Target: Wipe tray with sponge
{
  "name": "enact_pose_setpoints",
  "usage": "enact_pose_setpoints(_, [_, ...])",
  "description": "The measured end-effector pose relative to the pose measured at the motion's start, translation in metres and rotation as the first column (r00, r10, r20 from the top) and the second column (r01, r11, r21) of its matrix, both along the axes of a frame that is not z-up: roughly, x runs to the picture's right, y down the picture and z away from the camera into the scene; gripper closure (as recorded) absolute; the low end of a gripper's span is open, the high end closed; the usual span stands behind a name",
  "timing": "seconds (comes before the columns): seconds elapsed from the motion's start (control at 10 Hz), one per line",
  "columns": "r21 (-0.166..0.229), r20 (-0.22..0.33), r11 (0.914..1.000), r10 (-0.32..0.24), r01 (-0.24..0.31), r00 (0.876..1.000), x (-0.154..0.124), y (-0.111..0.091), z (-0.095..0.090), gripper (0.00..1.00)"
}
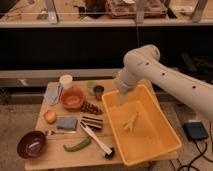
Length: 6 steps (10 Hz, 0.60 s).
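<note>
The yellow tray (166, 131) stands on the right half of the small wooden table (54, 160). A small pale yellow item (131, 121) lies inside it. A grey-blue sponge (66, 123) lies on the table left of the tray, between an orange fruit (49, 116) and a dark striped bar (91, 122). My gripper (121, 98) hangs from the white arm (150, 65) over the tray's far left corner, well apart from the sponge. It seems to hold nothing.
Left of the tray are an orange bowl (73, 98), a white cup (65, 80), a dark cup (98, 91), a green pepper (76, 145), a long black-and-white brush (97, 142) and a maroon bowl (32, 144). A blue box (194, 131) lies on the floor at right.
</note>
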<state>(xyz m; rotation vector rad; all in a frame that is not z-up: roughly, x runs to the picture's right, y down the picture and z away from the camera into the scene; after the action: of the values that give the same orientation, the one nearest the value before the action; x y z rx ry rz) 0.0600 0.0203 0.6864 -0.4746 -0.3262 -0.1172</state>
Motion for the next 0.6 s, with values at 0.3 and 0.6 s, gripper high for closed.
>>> enact_pose_setpoints(0.3, [0.005, 0.003, 1.0, 0.001, -0.001, 1.0, -0.002, 0.001, 0.0, 0.35])
enact_pose_setpoints(0.6, [0.023, 0.038, 0.9983, 0.052, -0.053, 0.998, -0.035, 0.014, 0.004, 0.35])
